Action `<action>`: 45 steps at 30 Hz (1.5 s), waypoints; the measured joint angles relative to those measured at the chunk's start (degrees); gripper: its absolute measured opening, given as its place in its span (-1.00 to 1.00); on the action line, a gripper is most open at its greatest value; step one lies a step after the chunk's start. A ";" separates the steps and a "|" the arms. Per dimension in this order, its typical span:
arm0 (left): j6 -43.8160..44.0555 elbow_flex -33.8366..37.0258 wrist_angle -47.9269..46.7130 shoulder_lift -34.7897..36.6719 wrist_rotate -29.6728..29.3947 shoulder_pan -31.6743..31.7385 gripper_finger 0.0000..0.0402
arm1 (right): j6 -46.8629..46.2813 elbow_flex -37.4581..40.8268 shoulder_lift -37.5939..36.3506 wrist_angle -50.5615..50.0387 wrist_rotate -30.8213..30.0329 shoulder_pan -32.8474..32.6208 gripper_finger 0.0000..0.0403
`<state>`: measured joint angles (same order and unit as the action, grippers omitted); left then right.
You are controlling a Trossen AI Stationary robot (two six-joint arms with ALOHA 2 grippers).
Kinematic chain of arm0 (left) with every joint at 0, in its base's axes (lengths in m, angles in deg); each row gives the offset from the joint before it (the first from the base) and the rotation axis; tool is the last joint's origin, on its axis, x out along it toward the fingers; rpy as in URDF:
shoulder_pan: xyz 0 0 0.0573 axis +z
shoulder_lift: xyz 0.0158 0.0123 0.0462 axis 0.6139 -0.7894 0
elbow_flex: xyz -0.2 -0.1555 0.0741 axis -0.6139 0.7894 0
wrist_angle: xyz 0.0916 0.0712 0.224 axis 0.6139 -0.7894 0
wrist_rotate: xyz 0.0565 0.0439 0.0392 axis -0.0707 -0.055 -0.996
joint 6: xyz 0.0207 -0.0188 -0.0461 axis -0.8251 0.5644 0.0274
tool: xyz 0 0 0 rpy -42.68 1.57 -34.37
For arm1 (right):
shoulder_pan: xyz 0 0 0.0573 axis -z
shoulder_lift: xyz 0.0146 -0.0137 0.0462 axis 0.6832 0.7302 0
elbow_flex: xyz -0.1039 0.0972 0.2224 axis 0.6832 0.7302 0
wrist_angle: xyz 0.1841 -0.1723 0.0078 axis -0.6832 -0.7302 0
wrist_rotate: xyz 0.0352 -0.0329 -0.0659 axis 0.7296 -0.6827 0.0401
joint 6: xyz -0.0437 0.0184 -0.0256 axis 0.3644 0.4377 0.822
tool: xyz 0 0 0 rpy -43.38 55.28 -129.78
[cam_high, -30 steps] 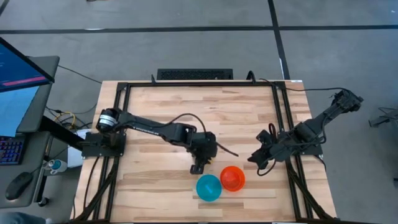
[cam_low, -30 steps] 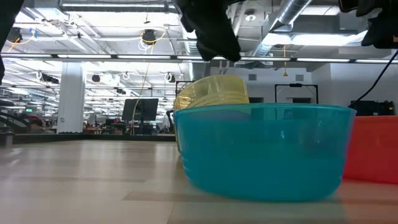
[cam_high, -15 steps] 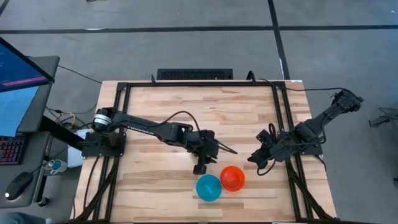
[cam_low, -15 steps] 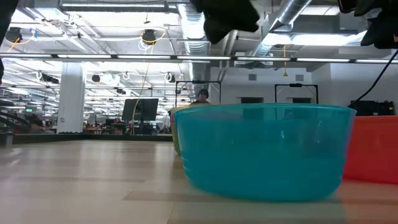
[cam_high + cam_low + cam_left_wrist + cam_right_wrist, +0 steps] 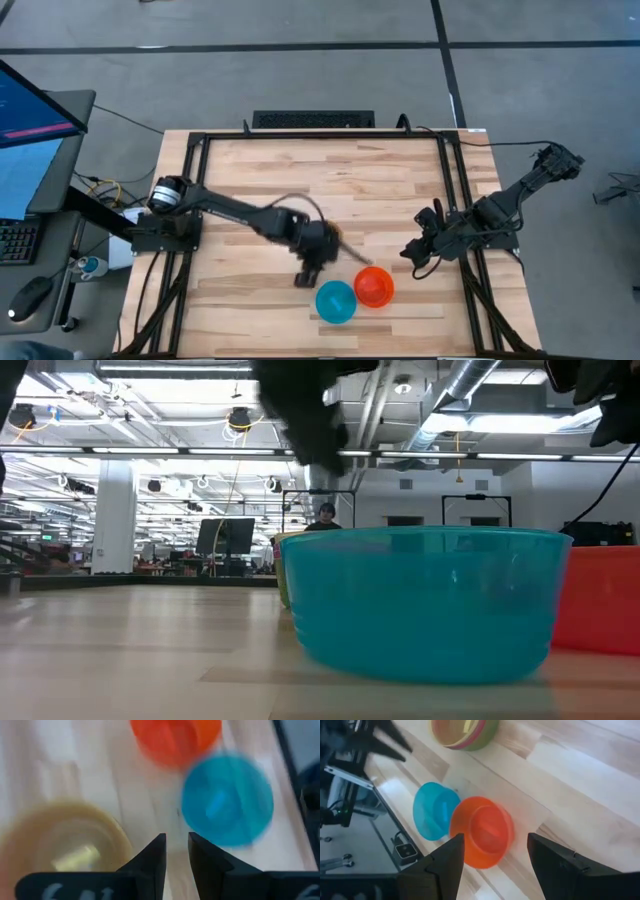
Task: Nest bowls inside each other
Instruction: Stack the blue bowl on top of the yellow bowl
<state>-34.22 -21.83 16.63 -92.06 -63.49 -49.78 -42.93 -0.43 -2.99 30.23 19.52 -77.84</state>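
A stack of bowls with the yellow one point(image 5: 65, 842) innermost stands on the table; in the right wrist view, the stack point(image 5: 465, 732) shows pink and green rims around the yellow. In the high view my left arm hides it. The blue bowl point(image 5: 335, 301) and the orange-red bowl point(image 5: 374, 286) stand side by side near the table's near edge. My left gripper point(image 5: 303, 278) hovers between the stack and the blue bowl point(image 5: 227, 800), with a narrow gap between its fingers and nothing in it. My right gripper point(image 5: 415, 255) waits partly open at the table's right side.
A black metal frame point(image 5: 200, 140) runs around the wooden tabletop. In the low view the blue bowl point(image 5: 425, 600) fills the foreground, with the orange-red bowl point(image 5: 600, 600) at its right. A monitor and keyboard sit beyond the table's left edge.
The yellow bowl, tilted above the stack a second ago, has sunk down into the stack. My left gripper has since moved away from it toward the table's near edge and a little left, beside the blue bowl.
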 joint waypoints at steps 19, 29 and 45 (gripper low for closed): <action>16.99 5.99 13.51 -0.66 -7.13 -6.88 -0.09 | 4.71 -0.52 0.00 1.22 -5.83 0.00 0.20; 24.92 2.74 14.75 -8.84 -4.68 -7.61 -0.07 | 12.36 -0.59 -0.11 1.65 -0.13 -1.17 0.19; 26.63 0.25 9.28 -12.52 -4.20 -6.94 -0.07 | 15.33 -0.61 -0.11 1.91 -0.13 -3.39 0.19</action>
<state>-7.59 -21.58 25.90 -104.58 -67.68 -56.72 -27.60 -1.04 -3.10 32.14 19.38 -81.23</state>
